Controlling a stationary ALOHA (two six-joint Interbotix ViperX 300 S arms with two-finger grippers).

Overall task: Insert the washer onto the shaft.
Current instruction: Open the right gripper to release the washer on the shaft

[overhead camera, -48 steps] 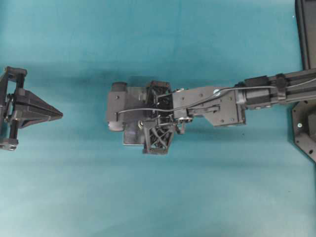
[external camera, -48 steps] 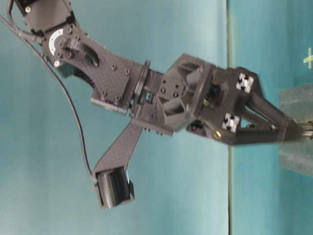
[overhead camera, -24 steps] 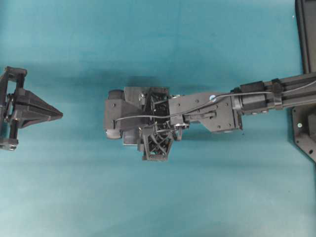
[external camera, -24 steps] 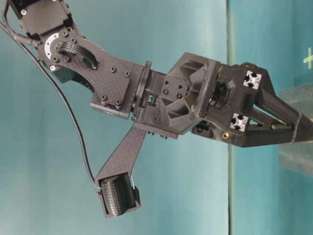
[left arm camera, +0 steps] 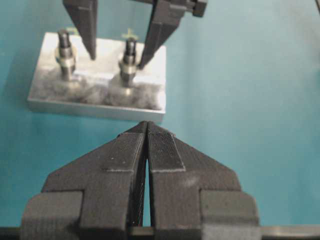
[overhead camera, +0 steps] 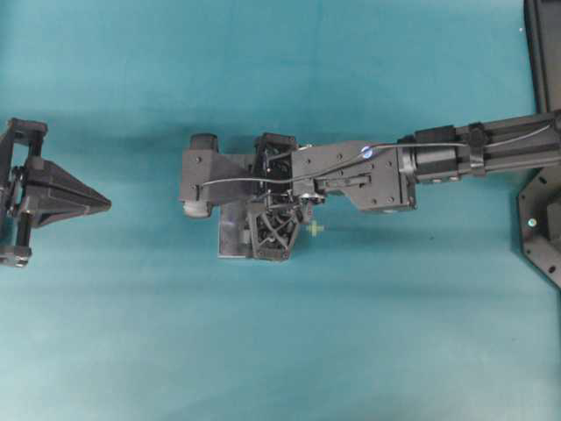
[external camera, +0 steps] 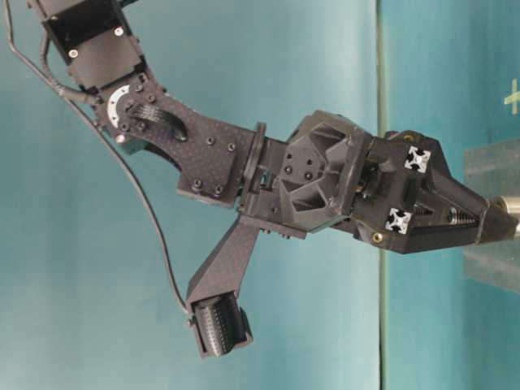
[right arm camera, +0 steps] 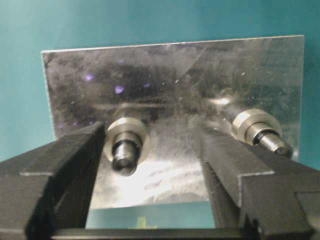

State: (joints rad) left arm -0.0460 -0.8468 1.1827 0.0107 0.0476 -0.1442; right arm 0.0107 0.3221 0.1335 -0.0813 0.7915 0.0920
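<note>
Teal table [overhead camera: 131, 333] w/ one metal plate [left arm camera: 95, 100] on it, 2 shafts [right arm camera: 125, 150] upright.

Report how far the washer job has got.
Done: a ring, possibly the washer, already sits on each shaft of the metal plate. In hand: right gripper, jaws open, straddles one shaft, holding nothing visible. Left gripper idles shut. Left: unclear, perhaps only withdrawing.

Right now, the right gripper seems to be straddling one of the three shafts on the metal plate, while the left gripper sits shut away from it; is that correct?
Nearly. The metal plate carries two shafts, not three, as the right wrist view shows. The right gripper does straddle one shaft, with the other shaft outside its fingers, and the left gripper sits shut away from the plate.
</note>
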